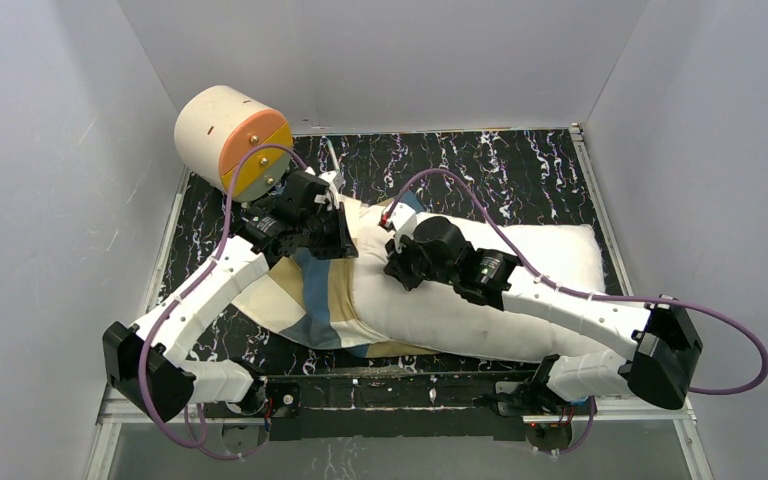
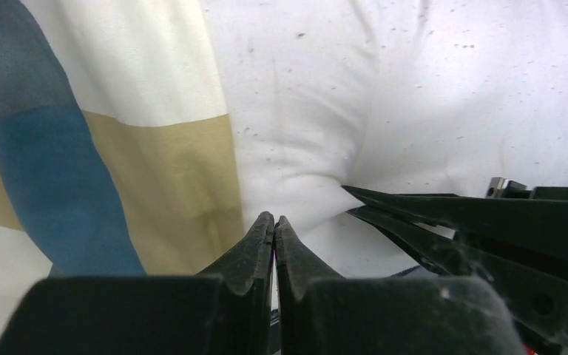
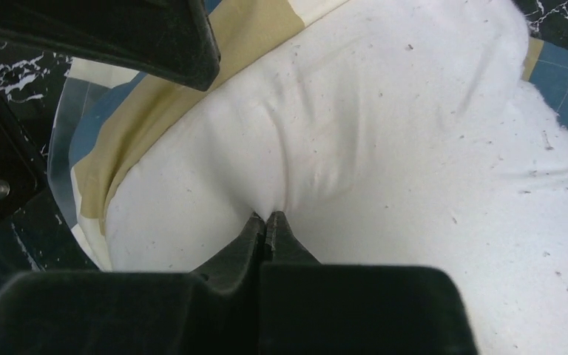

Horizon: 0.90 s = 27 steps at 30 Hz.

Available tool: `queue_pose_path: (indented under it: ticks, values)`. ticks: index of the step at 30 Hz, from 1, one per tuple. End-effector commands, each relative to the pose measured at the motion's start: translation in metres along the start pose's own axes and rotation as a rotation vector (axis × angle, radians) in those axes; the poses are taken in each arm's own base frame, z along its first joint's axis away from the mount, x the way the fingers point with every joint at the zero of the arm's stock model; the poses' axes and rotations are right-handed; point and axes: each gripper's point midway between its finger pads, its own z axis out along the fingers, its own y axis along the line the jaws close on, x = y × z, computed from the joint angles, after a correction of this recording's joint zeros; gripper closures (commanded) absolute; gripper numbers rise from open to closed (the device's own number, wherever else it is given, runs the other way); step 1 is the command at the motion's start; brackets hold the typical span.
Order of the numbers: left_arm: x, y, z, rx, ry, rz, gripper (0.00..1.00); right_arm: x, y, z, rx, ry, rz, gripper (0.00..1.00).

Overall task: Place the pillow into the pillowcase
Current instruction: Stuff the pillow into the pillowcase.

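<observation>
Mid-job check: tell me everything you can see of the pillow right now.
The pillow is a big, plump, plain white cushion of slightly wrinkled cloth, speckled with dark lint. It lies flat across the dark marbled table, its left end inside the blue, tan and cream pillowcase, most of its length bare to the right. Both grippers are shut near the case's mouth: the left gripper beside the fabric edge, the right gripper close by, pressing creases into the pillow's top.

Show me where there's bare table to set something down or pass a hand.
Bare marbled table lies behind the pillow, right of the cylinder. A narrower strip runs left of the pillowcase. The middle is crowded: both hands sit shut at the pillowcase mouth.
</observation>
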Motion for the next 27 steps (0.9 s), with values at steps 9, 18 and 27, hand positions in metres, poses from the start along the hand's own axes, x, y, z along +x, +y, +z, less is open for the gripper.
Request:
queue_pose_path:
  ticks: [9, 18, 27]
  values:
    - [0.017, 0.009, -0.005, -0.032, 0.041, -0.012, 0.76, -0.008, -0.008, 0.014, 0.047, -0.089, 0.095, 0.99]
    - [0.035, 0.033, 0.012, -0.144, 0.069, -0.010, 0.65, -0.003, -0.008, 0.015, 0.030, -0.089, 0.115, 0.99]
    - [0.005, 0.005, 0.005, -0.068, -0.013, -0.009, 1.00, -0.001, -0.005, 0.020, 0.018, -0.108, 0.175, 0.99]
